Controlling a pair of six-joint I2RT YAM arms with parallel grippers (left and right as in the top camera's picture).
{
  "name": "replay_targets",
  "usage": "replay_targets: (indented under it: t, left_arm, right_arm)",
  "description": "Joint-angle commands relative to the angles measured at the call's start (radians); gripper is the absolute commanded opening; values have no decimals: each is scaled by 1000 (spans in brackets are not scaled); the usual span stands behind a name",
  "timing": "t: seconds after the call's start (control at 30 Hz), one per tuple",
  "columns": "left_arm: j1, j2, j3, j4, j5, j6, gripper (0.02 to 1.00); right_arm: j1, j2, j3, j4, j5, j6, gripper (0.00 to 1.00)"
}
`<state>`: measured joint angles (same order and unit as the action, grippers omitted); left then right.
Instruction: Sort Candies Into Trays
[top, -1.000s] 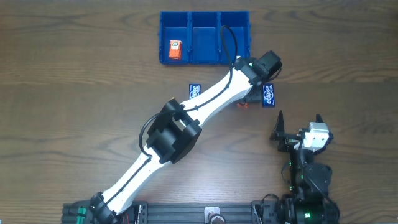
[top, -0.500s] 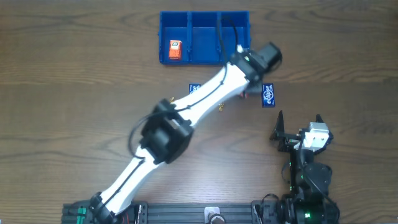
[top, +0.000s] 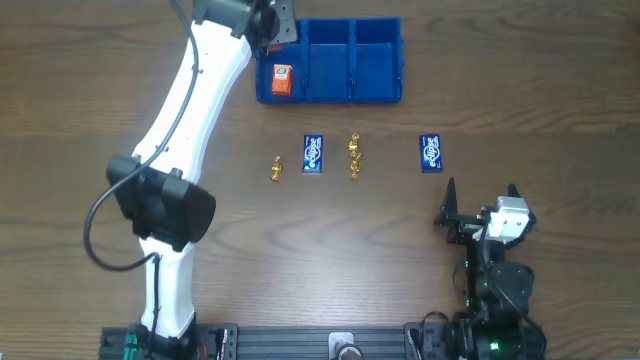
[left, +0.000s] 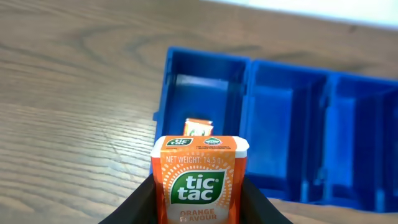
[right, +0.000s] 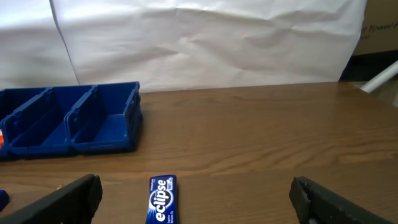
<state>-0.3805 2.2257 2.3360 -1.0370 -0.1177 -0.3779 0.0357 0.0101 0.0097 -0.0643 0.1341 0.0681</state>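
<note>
Presently, an orange candy box with a white-rimmed top is pinched by the left gripper near the blue tray.

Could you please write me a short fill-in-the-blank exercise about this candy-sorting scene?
The left hand grips an ___ box.
The blue tray has ___ compartments.
A second box lies in the tray's ___ compartment, as the top view shows it.
The right hand is ___.
Missing words: orange; three; left; open.
</note>
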Motion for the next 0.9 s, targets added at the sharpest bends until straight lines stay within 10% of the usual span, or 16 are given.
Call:
replay_targets:
  t: [0.03, 0.9]
  left_arm:
    - [9, 90, -8, 2, 45, 109, 218]
    - [25, 181, -9, 2, 63, 138, 246]
  right_arm:
    - [-4, -7, -2, -3, 2, 10, 1000]
    - [-4, -7, -2, -3, 2, 10, 1000]
